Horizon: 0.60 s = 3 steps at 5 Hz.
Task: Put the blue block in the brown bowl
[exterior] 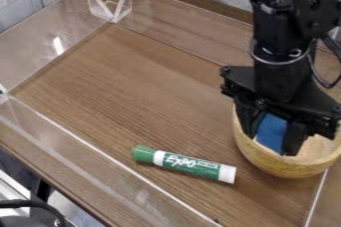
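With the black arm (276,32) reaching down at the right, its pincer (277,121) points into the brown bowl (289,162), closed on the blue block (272,133), right there within the rim above the desk (127,87)!

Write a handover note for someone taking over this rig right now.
Tool: shut on the blue block, over the brown bowl.
Block: inside the bowl's outline as the camera sees it, partly hidden by the tool; whether it touches the bottom, I can't tell.
Bowl: upright on the table, right side of the picture.
Nearby: the green-and-white marker lies beside the bowl, outside it.
Done: block picked up and brought to the bowl.
Left: release it, then check that it stays in.
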Each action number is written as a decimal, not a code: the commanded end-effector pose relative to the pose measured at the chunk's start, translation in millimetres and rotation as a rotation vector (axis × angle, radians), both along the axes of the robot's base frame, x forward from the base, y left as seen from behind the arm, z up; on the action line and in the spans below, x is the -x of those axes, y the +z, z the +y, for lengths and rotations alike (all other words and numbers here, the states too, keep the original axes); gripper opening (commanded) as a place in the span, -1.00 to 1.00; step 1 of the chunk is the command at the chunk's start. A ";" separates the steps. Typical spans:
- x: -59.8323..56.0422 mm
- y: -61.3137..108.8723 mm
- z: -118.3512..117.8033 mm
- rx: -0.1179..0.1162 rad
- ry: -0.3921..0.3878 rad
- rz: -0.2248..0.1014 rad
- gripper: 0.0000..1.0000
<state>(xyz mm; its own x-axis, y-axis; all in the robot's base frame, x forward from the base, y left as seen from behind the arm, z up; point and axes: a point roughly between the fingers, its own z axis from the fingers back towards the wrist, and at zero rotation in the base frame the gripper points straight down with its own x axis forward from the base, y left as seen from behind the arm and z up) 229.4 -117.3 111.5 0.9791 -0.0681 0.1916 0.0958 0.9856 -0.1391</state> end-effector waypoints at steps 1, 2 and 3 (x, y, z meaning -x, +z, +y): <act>-11.3 17.8 -2.1 0.029 0.007 -0.059 -1.00; -12.1 18.0 -1.6 0.029 0.005 -0.060 -1.00; -13.0 18.6 -1.2 0.030 0.005 -0.061 -1.00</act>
<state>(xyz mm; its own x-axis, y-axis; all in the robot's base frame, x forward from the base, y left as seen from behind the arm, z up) 230.0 -115.2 111.4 0.9795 -0.0691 0.1892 0.0965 0.9855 -0.1396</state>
